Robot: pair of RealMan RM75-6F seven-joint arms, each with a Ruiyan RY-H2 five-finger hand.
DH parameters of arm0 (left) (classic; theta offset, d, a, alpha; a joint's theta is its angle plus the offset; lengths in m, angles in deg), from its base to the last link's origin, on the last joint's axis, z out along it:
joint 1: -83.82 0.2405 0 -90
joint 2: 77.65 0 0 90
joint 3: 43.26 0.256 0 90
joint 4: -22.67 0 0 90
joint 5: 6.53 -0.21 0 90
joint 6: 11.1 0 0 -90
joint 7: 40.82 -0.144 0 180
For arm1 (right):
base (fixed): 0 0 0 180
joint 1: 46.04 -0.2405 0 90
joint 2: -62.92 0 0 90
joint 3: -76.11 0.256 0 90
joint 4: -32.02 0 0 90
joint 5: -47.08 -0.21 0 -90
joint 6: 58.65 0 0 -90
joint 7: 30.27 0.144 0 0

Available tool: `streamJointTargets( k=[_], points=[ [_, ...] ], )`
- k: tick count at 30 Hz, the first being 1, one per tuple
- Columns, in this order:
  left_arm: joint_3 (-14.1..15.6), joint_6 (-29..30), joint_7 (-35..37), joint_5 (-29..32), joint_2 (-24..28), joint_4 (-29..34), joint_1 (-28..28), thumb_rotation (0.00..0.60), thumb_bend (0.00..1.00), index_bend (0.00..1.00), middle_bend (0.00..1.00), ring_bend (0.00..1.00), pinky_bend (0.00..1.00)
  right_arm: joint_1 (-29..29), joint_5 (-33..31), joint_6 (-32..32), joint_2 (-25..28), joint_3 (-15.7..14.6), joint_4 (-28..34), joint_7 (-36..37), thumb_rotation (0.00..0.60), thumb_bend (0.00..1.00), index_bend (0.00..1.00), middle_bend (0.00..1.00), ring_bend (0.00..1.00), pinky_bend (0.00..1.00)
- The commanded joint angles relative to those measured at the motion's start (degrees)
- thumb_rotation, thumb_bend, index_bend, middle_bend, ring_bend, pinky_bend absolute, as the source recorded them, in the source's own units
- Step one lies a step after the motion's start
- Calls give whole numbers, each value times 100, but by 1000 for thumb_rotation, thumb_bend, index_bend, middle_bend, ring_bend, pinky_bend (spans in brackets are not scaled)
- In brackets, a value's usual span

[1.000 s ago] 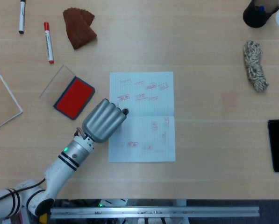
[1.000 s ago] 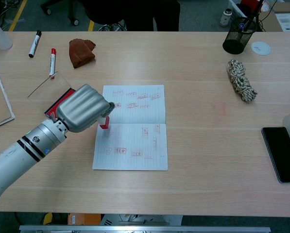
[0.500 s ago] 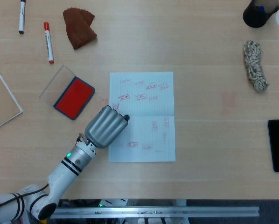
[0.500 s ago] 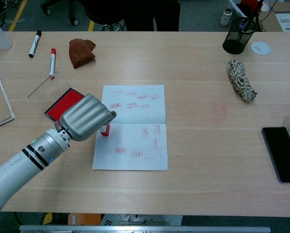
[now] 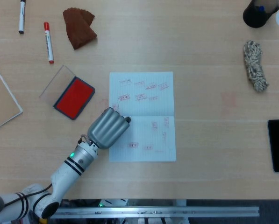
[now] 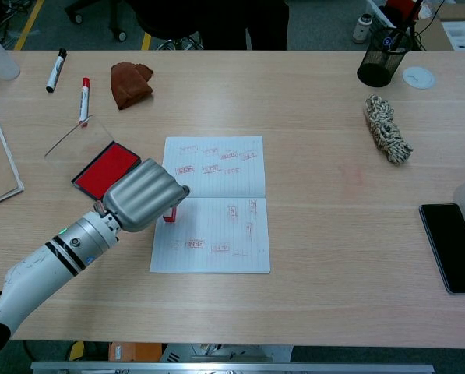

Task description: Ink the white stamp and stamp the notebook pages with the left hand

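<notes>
- Head view: movement down the page is seen over the last second. The left hand (image 5: 109,128) has been carried from the fold of the notebook (image 5: 151,95) onto the left part of the lower page, further from the red ink pad (image 5: 74,97). Its ribbed metallic fingers are curled closed; the white stamp is hidden beneath them here. Another impression on the lower page is judged to be under way. Faint red rectangular marks are scattered over both lined pages.
- Chest view: the stamp (image 6: 170,215) is seen below the closed fingers as a small red-faced block, held at or just above the lower page near its left edge; contact cannot be told. The pad is flat and glossy in a dark tray, with a clear lid (image 6: 78,137) beside it. A pale rounded shape at the right edge may be the right hand; its state cannot be told.
</notes>
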Motion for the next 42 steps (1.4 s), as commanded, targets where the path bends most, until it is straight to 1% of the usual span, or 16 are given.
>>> streamJointTargets(
  k=[1,10,20,25,31,36,42],
  points=[
    [-5,-29,10,-1,-29,-51,-6,600,281,589,1000,1000,1000,3,-7,4,-2,-1,-7,2,600,261,325,386,311,420],
    [-23,-136,15,40,-67,-120,-10,600,281,590,1000,1000,1000,19,-19,-6,-9,2,-21,11,600,261,325,386,311,420],
    [-65,-142,-33,46,-35,-31,-16,600,281,590,1000,1000,1000,42,-21,-34,-12,8,-38,46,600,261,325,386,311,420],
    [-132,105,-22,-91,185,271,-20,600,281,590,1000,1000,1000,49,-18,-54,-16,19,-56,84,600,261,325,386,311,420],
    [-168,421,-38,-247,589,856,37,600,281,590,1000,1000,1000,39,5,-54,-29,25,-84,118,600,261,325,386,311,420],
    [-41,515,-129,-360,776,1197,129,600,281,590,1000,1000,1000,20,38,-43,-35,25,-97,140,600,261,325,386,311,420],
    [119,456,-234,-420,716,1263,222,600,281,590,1000,1000,1000,20,61,-51,-33,19,-97,149,600,261,325,386,311,420]
  ],
)
